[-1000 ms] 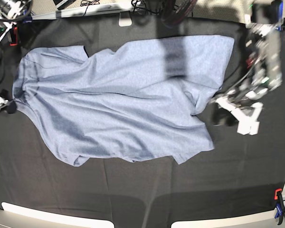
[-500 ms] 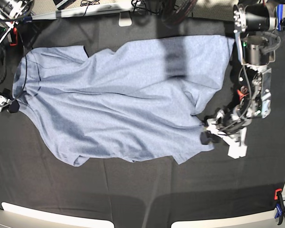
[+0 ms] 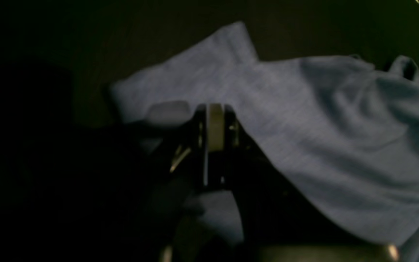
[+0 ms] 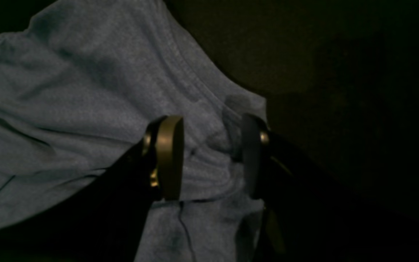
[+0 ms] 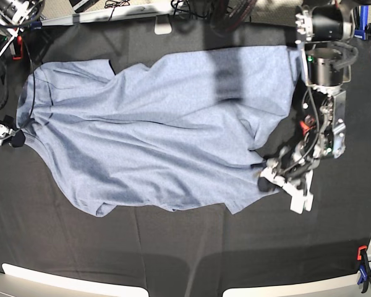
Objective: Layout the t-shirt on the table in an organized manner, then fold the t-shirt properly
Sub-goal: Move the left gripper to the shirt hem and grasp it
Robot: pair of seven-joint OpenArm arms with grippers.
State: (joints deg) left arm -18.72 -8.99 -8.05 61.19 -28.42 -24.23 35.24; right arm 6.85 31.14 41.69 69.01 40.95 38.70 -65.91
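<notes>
The left gripper (image 3: 215, 125) has its fingers pressed together at the t-shirt's (image 5: 154, 136) near right corner; whether fabric is pinched between them is too dark to tell in the left wrist view. In the base view that gripper (image 5: 267, 180) sits right at the corner's edge. A second ago it hung open out over the bare cloth, well clear of the shirt; half a second ago it had reached the corner, partly closed.

The right gripper (image 4: 209, 156) stands partly open, its fingers (image 4: 169, 156) hanging well above the shirt's edge (image 4: 86, 109) without touching it. In the base view only its tip (image 5: 3, 135) shows at the left edge, unchanged over the second.

The t-shirt lies spread but wrinkled across the middle of the table (image 5: 185, 247), plain side up, no lettering readable, in the same place as before. The table is draped in black cloth, with orange clamps (image 5: 16, 47) at the far corners and an orange-and-blue clamp (image 5: 362, 266) at the near right. Cables and white equipment lie beyond the far edge.
</notes>
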